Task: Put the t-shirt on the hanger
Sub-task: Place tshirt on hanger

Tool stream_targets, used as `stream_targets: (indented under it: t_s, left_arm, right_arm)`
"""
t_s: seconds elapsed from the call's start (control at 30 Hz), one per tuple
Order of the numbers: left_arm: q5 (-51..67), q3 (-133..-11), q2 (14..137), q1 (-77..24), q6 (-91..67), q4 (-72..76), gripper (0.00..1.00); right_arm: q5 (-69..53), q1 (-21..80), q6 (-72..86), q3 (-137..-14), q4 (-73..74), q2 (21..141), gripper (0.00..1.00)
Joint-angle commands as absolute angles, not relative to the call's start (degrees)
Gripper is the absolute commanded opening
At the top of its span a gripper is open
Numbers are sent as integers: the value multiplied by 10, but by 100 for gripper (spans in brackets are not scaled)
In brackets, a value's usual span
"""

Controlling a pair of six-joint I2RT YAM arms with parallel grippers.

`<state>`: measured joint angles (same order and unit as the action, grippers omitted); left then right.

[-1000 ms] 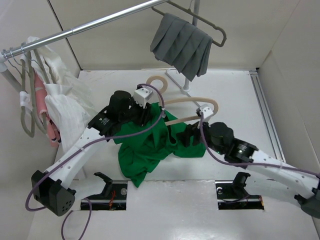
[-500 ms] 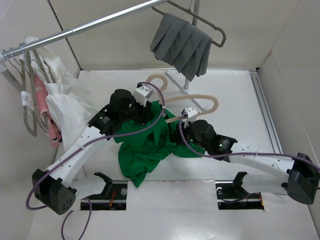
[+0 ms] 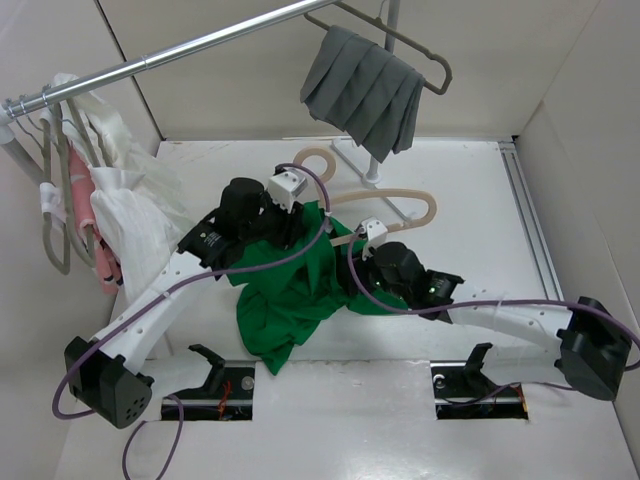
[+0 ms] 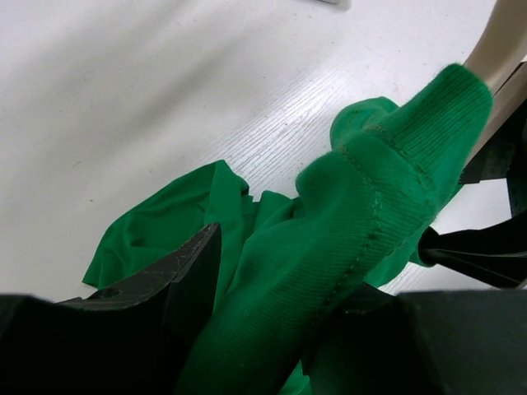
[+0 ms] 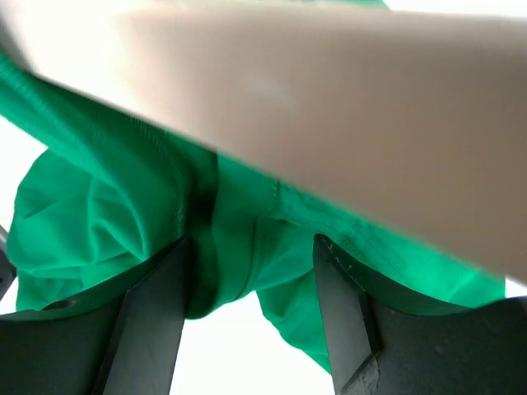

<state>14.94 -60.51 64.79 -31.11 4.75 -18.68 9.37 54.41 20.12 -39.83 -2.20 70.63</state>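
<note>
Seen from above, the t-shirt (image 3: 290, 295) is a crumpled heap on the counter (image 3: 470, 180) between the two arms. Both wrists hide what their fingers are doing there.

The left wrist view settles one side. The left end effector (image 4: 280, 276) is clamped on the ribbed collar (image 4: 395, 164), which stretches up and to the right and wraps over the tip of the hanger (image 4: 501, 45).

The right wrist view shows the right end effector (image 5: 251, 247) with its fingers apart. A fold of green cloth lies in the gap without filling it, and bare counter shows below. A blurred arm of the hanger crosses the top of that view, close to the lens.

Only the top view shows the rest of the hanger. Its loop is held up above the counter just beyond the left wrist, and one arm curves out to the right, uncovered. The other end is lost under cloth and arms.

A rail (image 3: 200, 45) crosses the upper left, with white garments (image 3: 125, 210) hanging at its left end. A grey cloth (image 3: 365, 90) hangs at the back, well apart from the t-shirt.

The t-shirt is bright green, bunched and deeply creased. Its upper part is gathered at the two wrists, and a point of cloth trails toward the near edge.
</note>
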Motion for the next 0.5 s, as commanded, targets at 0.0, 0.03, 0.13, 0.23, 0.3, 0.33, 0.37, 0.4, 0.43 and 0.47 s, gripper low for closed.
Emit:
stream_targets:
  t_s: [0.0, 0.03, 0.13, 0.23, 0.3, 0.33, 0.37, 0.4, 0.43, 0.47]
  left_arm:
    - [158, -641, 637, -312, 35, -144, 0]
    - [158, -641, 637, -312, 35, -139, 0]
    - [163, -641, 637, -312, 19, -134, 0]
    - [193, -641, 637, -291, 4, -134, 0]
    - [229, -635, 631, -277, -1, -134, 0]
    - [242, -622, 626, -263, 11, -134, 0]
    - [251, -614, 620, -258, 24, -134, 0]
    - [259, -604, 602, -258, 61, -128, 0]
    - [278, -594, 593, -252, 88, -127, 0]
    - [291, -572, 584, -252, 119, -127, 0]
  right_arm:
    - [93, 547, 200, -388, -46, 670, 65]
    - [93, 547, 206, -380, -46, 670, 63]
    - [93, 547, 214, -369, -40, 685, 22]
    - [79, 518, 250, -347, -33, 690, 0]
    - [79, 496, 270, -309, -33, 644, 0]
    - [84, 482, 270, -295, -10, 618, 0]
    - [90, 449, 279, -274, 9, 558, 0]
    - [97, 430, 279, -267, 36, 524, 0]
    - [110, 412, 279, -267, 65, 491, 0]
    - [110, 371, 279, -262, 128, 458, 0]
